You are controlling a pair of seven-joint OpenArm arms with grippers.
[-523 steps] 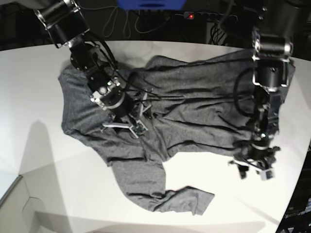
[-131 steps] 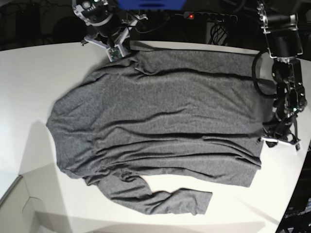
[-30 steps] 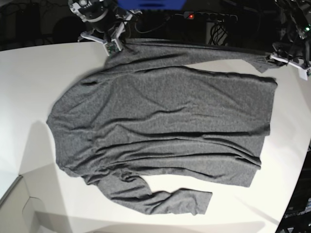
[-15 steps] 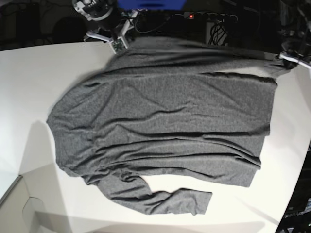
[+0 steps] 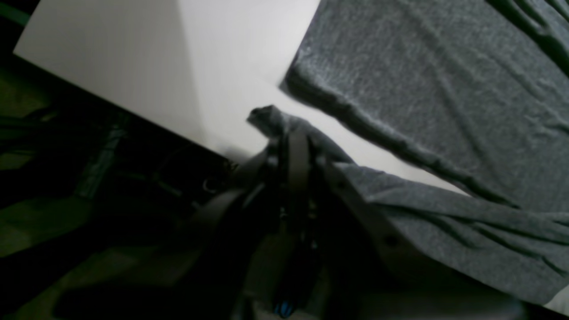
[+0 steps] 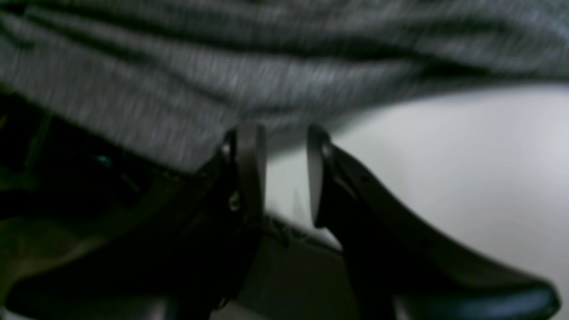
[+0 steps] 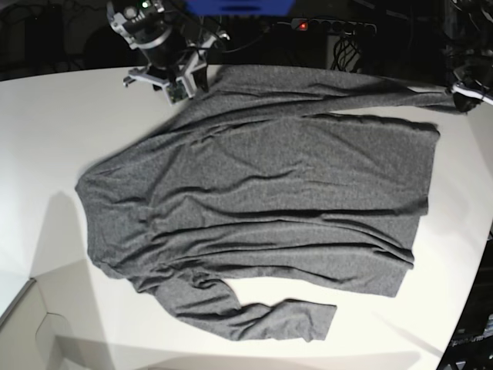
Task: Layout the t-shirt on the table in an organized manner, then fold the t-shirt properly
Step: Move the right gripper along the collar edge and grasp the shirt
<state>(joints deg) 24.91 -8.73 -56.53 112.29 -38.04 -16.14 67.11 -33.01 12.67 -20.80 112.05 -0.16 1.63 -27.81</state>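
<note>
Your right hand [image 7: 176, 77], at the counter's [image 7: 46, 139] far edge, stands apart over bare counter beside the shirt [image 7: 262, 200], holding nothing. The shirt lies spread mid-counter. Your left hand [image 5: 284, 138], at the far right corner, is clamped on the sleeve end; tugging further could drag the sleeve off the edge.

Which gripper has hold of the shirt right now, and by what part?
The left gripper is shut on the t-shirt, pinching the cuff end of the far sleeve. The right gripper is open, holding nothing.
</note>
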